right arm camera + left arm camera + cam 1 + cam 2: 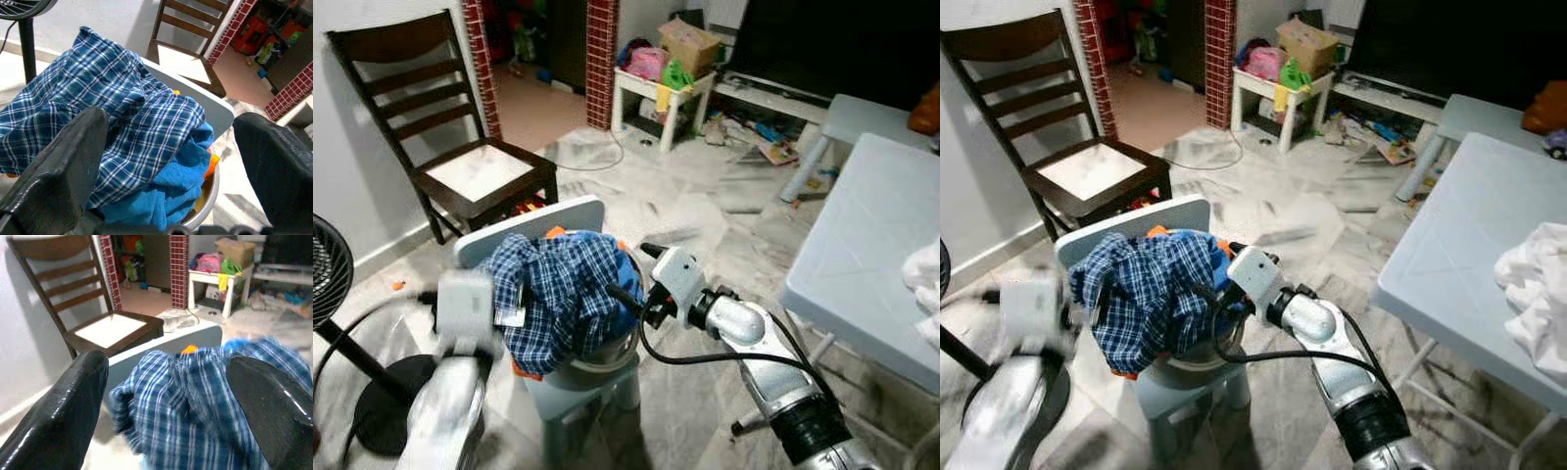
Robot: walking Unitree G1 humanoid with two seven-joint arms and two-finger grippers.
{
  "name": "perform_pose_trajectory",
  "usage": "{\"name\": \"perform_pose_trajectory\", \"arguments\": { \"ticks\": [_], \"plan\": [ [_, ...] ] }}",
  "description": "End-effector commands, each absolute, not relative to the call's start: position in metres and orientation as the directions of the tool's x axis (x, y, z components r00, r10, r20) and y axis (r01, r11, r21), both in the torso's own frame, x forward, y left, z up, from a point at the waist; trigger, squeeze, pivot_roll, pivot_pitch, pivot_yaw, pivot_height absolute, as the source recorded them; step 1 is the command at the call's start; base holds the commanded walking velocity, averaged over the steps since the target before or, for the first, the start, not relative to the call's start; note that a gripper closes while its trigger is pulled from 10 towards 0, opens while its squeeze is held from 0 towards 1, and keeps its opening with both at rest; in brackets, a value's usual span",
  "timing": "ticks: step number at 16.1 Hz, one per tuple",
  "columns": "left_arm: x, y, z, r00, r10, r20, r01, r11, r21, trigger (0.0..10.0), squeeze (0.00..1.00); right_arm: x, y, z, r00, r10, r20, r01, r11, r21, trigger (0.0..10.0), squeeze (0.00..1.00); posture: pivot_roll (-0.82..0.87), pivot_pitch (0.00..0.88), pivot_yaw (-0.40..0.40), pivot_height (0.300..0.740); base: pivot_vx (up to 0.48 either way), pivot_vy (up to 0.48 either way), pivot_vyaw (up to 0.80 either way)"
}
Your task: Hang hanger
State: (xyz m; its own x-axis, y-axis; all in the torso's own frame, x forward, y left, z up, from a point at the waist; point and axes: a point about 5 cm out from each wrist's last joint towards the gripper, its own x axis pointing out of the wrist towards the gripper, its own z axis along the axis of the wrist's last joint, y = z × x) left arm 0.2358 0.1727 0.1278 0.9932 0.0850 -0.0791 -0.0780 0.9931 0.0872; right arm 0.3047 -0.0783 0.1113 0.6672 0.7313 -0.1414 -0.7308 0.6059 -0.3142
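Scene: a small grey plastic chair stands on a marbled floor, with a metal bowl on its seat heaped with clothes
Top of heap: a blue checked shirt draped over a plain blue cloth; something orange peeks out at the back
Hanger: I can make out no hanger anywhere; if one is there it is buried in the heap or out of frame, and I cannot say which
Left gripper: fingers spread wide with nothing between them, just beside the shirt on the robot's left; this arm is blurred in the head views
Right gripper: also spread wide and empty, fingers pointing at the heap from the robot's right, tips at the edge of the cloth
Surroundings: dark wooden chair behind, pale table with a white cloth to the right, a fan on the left
Stage, as I judge it: reaching in, nothing taken yet
Risk one: closing on loose shirt cloth would lift the garment, not a hanger
Risk two: both arms pressing from opposite sides could shove the bowl off the seat or tip the light chair
Risk three: pulling the shirt may drag the other clothes out onto the floor
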Motion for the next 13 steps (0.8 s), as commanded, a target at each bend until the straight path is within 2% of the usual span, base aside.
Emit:
{"name": "perform_pose_trajectory", "arguments": {
  "ticks": [1, 3, 7, 9, 13],
  "plan": [
    [0.239, 0.177, 0.116, 0.982, 0.123, -0.141, -0.115, 0.991, 0.062, 10.0, 0.00, 0.304, -0.081, 0.118, 0.673, 0.729, -0.125, -0.720, 0.607, -0.337, 10.0, 0.00, 0.05, 0.010, -0.057, 0.740, 0.000, 0.000, 0.00],
    [0.254, 0.180, 0.108, 0.969, 0.173, -0.178, -0.176, 0.984, -0.006, 10.0, 0.00, 0.304, -0.086, 0.119, 0.684, 0.718, -0.125, -0.710, 0.617, -0.341, 10.0, 0.00, 0.03, 0.012, -0.053, 0.740, 0.000, 0.000, 0.00],
    [0.289, 0.173, 0.096, 0.962, 0.160, -0.220, -0.180, 0.981, -0.074, 10.0, 0.00, 0.300, -0.088, 0.122, 0.694, 0.710, -0.119, -0.699, 0.625, -0.347, 10.0, 0.00, -0.02, 0.019, -0.048, 0.740, 0.000, 0.000, 0.00],
    [0.301, 0.170, 0.091, 0.958, 0.145, -0.246, -0.171, 0.981, -0.091, 10.0, 0.00, 0.298, -0.087, 0.125, 0.697, 0.709, -0.109, -0.695, 0.630, -0.346, 10.0, 0.00, -0.03, 0.023, -0.040, 0.740, 0.000, 0.000, 0.00],
    [0.317, 0.143, 0.092, 0.964, 0.044, -0.263, -0.079, 0.989, -0.125, 10.0, 0.00, 0.291, -0.090, 0.127, 0.717, 0.689, -0.101, -0.675, 0.652, -0.344, 10.0, 0.00, -0.06, 0.029, -0.012, 0.740, 0.000, 0.000, 0.00]
  ]
}}
